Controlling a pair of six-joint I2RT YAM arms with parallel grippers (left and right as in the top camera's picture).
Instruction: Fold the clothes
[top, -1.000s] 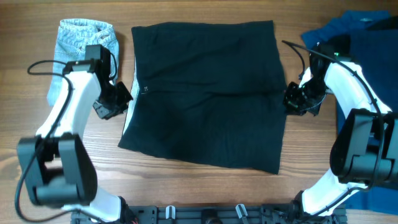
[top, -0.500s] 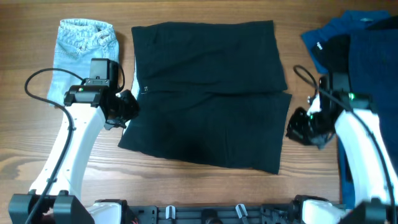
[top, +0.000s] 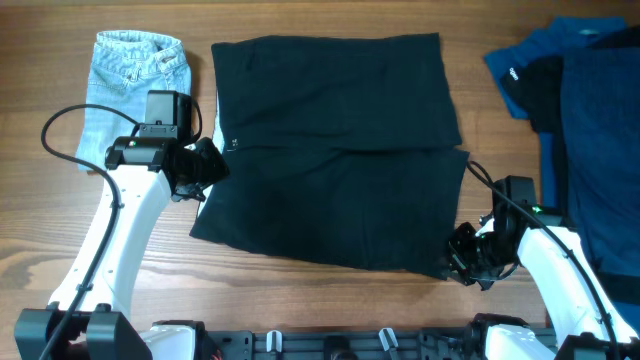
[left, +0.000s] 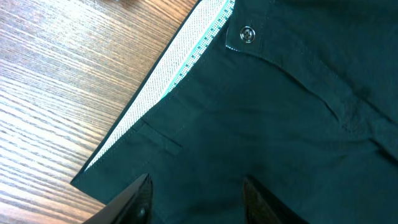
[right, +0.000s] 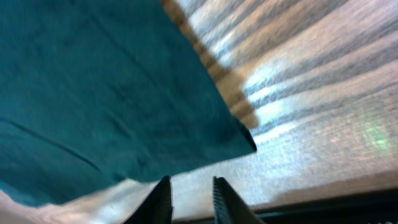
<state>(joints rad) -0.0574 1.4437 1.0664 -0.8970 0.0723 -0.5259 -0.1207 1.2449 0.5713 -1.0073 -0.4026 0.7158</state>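
My right fingers (right: 163, 199) are now down at the shorts' (top: 335, 150) near corner, left fingers (left: 140, 199) over its side edge, both parted, empty, ready to grab.

Black shorts (left: 280, 124) lie flat on a wooden table (left: 56, 81), whitish lining (left: 186, 68) along the shorts' edge, a metal snap (left: 247, 34) on them; the left gripper (left: 196, 194), its 2 fingers spread, is over the shorts' side edge.

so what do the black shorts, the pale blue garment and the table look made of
Black shorts: matte woven cloth, possibly cotton, flat with soft creases. Pale blue garment: looks like faded denim, mottled with stitched seams. Table: wood or wood-look laminate, streaked grain.
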